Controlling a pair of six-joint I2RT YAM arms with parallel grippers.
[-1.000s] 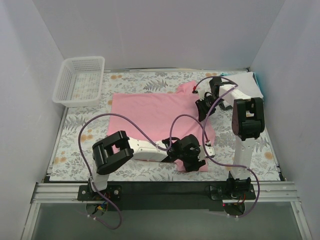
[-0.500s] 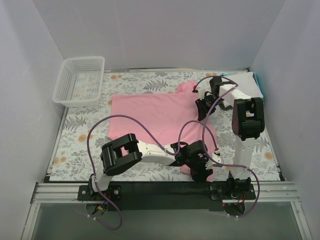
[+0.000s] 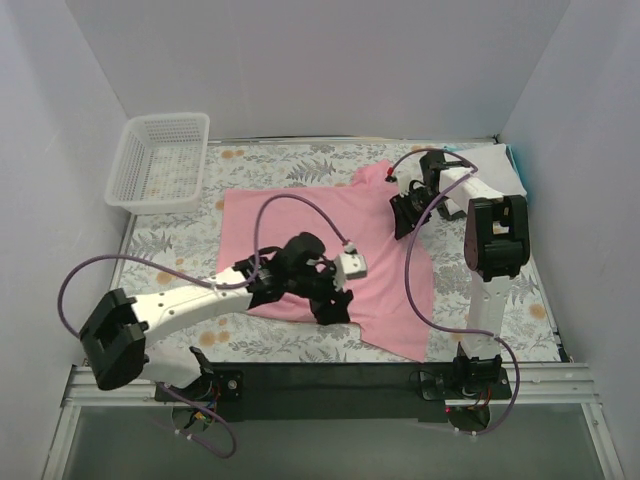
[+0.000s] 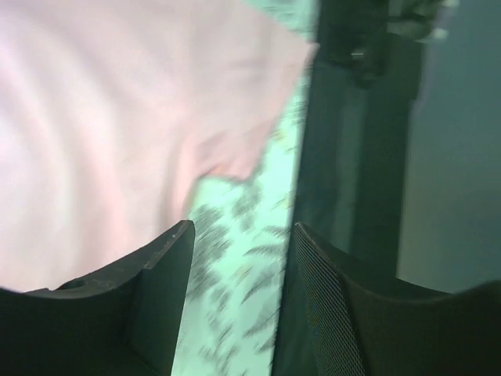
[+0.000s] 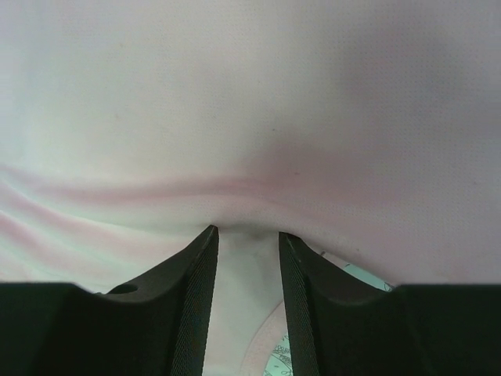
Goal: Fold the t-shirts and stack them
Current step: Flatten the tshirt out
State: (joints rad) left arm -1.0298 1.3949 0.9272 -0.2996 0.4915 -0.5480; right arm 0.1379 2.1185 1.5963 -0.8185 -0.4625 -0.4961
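The pink t-shirt [image 3: 320, 225] lies spread flat on the floral tablecloth [image 3: 170, 260]; its near right corner reaches toward the front edge. My left gripper [image 3: 333, 306] hangs over the shirt's near hem, open and empty. In the left wrist view [image 4: 239, 231] only tablecloth shows between the jaws, with the pink shirt [image 4: 117, 117] up and left. My right gripper [image 3: 401, 214] is at the shirt's far right part, part open over a fold of pink cloth [image 5: 246, 258]; creases run out from its fingertips [image 5: 205, 243]. A folded white t-shirt with a teal edge [image 3: 500, 160] lies at the back right.
A white mesh basket [image 3: 160, 160] stands at the back left corner. The black front rail [image 3: 330, 385] runs along the near edge, also seen in the left wrist view [image 4: 352, 157]. White walls close in the table on three sides.
My left gripper has let go of the shirt's near right corner and swung left and back over the hem; its elbow swung far left. The corner now lies nearer the front edge. The right gripper held still.
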